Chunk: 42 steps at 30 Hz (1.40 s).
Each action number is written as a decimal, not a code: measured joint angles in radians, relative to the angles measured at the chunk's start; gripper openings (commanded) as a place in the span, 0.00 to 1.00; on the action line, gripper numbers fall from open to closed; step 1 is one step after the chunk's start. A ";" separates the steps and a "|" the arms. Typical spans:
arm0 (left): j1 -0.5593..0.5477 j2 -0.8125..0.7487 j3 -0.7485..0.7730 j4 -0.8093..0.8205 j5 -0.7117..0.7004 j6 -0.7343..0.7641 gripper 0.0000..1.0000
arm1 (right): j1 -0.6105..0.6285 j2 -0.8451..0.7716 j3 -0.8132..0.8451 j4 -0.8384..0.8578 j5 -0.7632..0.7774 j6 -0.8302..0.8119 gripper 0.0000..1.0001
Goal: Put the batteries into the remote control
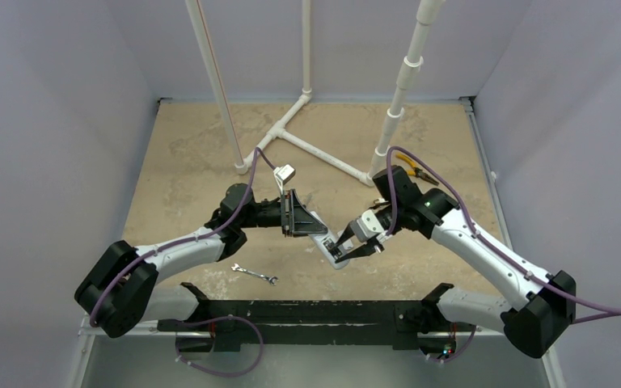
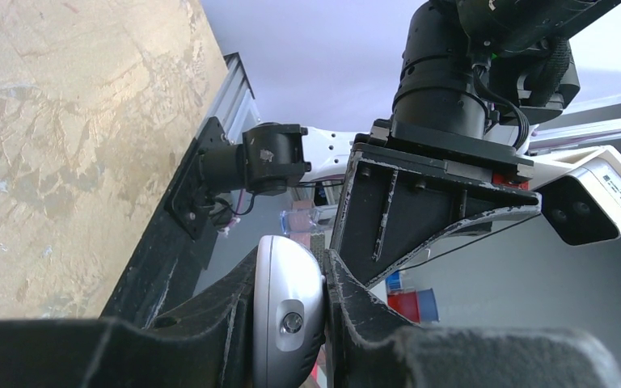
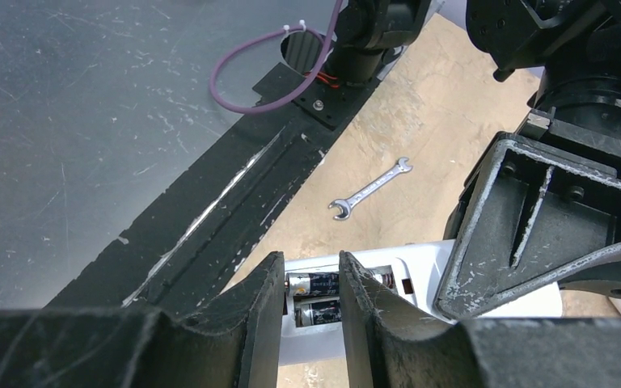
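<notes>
My left gripper (image 1: 306, 222) is shut on one end of the white remote control (image 1: 329, 246) and holds it above the table. In the left wrist view the fingers (image 2: 210, 323) clamp the remote's rounded end (image 2: 287, 311), which has a small lens. My right gripper (image 1: 357, 246) is at the remote's other end. In the right wrist view its jaws (image 3: 311, 267) are slightly apart, straddling the open battery compartment (image 3: 396, 279). Two dark batteries lie side by side inside, the upper battery (image 3: 315, 283) and the lower battery (image 3: 322, 312).
A small wrench (image 1: 255, 275) lies on the tan table in front of the remote, also in the right wrist view (image 3: 369, 187). Yellow-handled pliers (image 1: 411, 166) lie at the back right. A white pipe frame (image 1: 307, 137) stands behind. A black rail (image 1: 315, 311) runs along the near edge.
</notes>
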 measured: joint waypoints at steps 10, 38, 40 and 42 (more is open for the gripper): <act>0.001 0.001 0.000 -0.006 -0.006 0.000 0.00 | 0.000 0.016 0.002 0.027 0.017 0.019 0.27; 0.009 0.000 0.001 -0.020 -0.026 0.008 0.00 | 0.003 -0.008 -0.048 0.177 0.047 0.150 0.00; 0.008 0.000 0.003 -0.031 -0.026 0.009 0.00 | 0.003 -0.009 -0.048 0.182 0.042 0.155 0.00; 0.006 -0.002 0.008 -0.038 -0.025 0.010 0.00 | 0.002 -0.012 -0.048 0.197 0.029 0.166 0.00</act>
